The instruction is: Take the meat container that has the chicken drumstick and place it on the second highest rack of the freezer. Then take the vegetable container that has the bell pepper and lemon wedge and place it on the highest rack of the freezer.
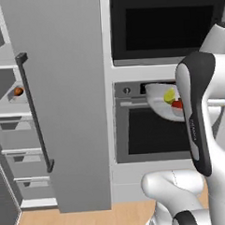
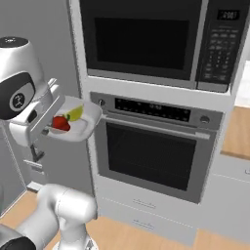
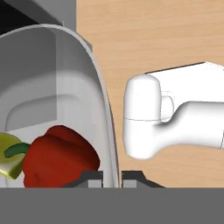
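Meat container: sits far left inside the freezer [image 1: 63, 112], on the second highest rack of the freezer [image 1: 4, 110]; the container itself is partly hidden by the closed door beside the freezer
Chicken drumstick: one chicken drumstick [image 1: 18, 91], orange-brown, lies on that rack beside the door's black bar handle [image 1: 35, 113]
Highest rack of the freezer: the highest rack of the freezer [image 1: 2, 64] spans the interior above the drumstick
Drawers: three grey drawer fronts [image 1: 18, 159] are stacked under the racks
Vegetable container: one pale vegetable container [image 2: 73, 124] is held in the air in front of the wall oven [image 2: 151, 151], tilted in the left base view, clear of the freezer
Its contents: one red bell pepper [image 3: 59, 157] and one yellow-green lemon wedge [image 3: 11, 155] lie touching on its floor, lemon to the left of the pepper in the hand view
End effector: the end effector [image 3: 111, 177] has its tips pressed together, pinching the container's thin rim [image 3: 105, 109], one tip inside the wall and one outside
Freezer door: the freezer's open grey door [image 1: 68, 88] stands at the far left, not between the container and the racks
Around: one microwave [image 2: 146, 39] above the oven, wood floor [image 3: 153, 39] below
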Controlling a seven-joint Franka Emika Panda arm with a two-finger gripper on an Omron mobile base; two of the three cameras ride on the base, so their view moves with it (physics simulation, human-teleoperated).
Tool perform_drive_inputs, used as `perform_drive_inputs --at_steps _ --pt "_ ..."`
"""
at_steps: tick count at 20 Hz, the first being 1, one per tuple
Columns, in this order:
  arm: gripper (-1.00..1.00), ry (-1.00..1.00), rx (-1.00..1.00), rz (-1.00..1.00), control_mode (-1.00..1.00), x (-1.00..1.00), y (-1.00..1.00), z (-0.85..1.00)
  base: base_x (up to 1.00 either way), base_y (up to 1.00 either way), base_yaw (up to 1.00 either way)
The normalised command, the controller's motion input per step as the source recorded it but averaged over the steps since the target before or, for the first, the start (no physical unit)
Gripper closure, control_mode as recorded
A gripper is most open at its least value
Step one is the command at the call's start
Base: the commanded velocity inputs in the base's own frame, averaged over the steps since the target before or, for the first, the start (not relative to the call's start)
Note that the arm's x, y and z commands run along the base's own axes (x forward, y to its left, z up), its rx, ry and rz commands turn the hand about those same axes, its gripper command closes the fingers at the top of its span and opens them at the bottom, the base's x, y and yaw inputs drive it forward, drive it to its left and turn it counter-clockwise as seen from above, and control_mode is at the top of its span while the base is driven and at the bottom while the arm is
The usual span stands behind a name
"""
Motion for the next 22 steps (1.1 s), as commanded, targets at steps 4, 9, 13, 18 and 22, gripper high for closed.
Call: perform_drive_inputs --at_steps 4,9,13,18,22 --pt "1.0 0.0 0.0 0.0 1.0 0.0 0.0 0.0 0.54 1.0 0.02" --pt "1.0 0.0 0.0 0.0 1.0 0.0 0.0 0.0 0.51 1.0 0.02" --pt "1.0 0.0 0.0 0.0 1.0 0.0 0.0 0.0 0.39 0.81 0.02" --pt "1.0 0.0 0.0 0.0 1.0 0.0 0.0 0.0 0.53 0.54 0.01" --pt "1.0 0.0 0.0 0.0 1.0 0.0 0.0 0.0 0.72 0.27 0.0"
